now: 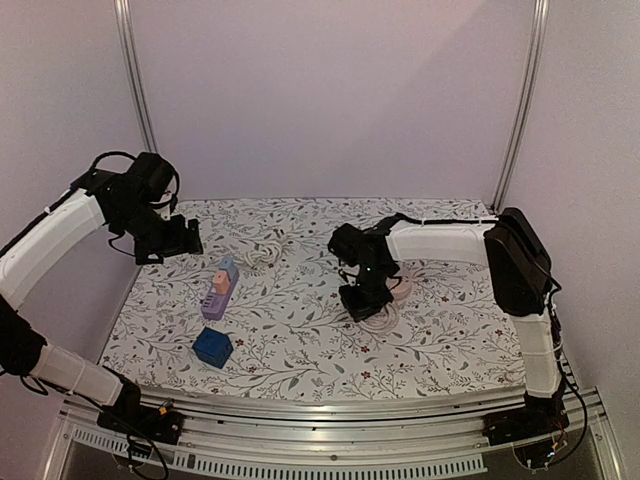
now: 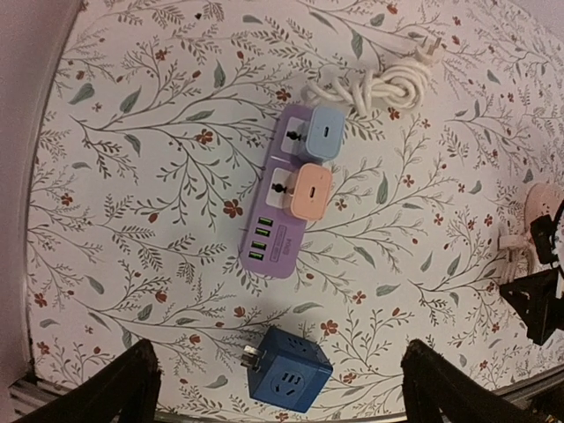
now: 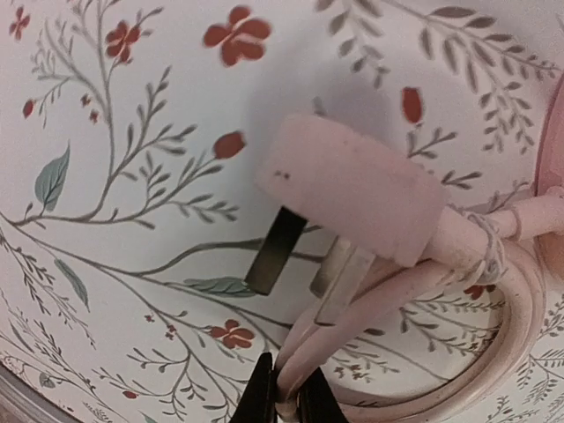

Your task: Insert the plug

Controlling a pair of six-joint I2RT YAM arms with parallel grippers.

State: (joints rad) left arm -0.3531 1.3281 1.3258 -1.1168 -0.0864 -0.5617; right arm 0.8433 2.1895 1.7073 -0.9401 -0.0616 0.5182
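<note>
- The pink plug hangs just above the surface, right of centre. Its prongs are tilted down and away, and it is well apart from the strip.
- The right claw is narrow. It appears to be pinched on strands of the cord below the plug, not on the plug body.
- Held by the cord alone, the plug is likely to swing and twist, so the prongs could not be aimed. A grip on the body itself would be better taken before any approach to a socket.
- The rest of the cord lies looped under the plug. It should be allowed to pay out freely so that no drag is put on the plug.
- Two adapters are seated on the strip. Which openings are free cannot be told for certain. The blue cube shows an open socket face and lies nearer the arms.
- The left claw is held wide and empty, high over the left of the surface. It could be brought down to steady whichever socket is chosen, since either could slide under a push.
- The prongs should be squared to the slots and pressed in straight.
</note>
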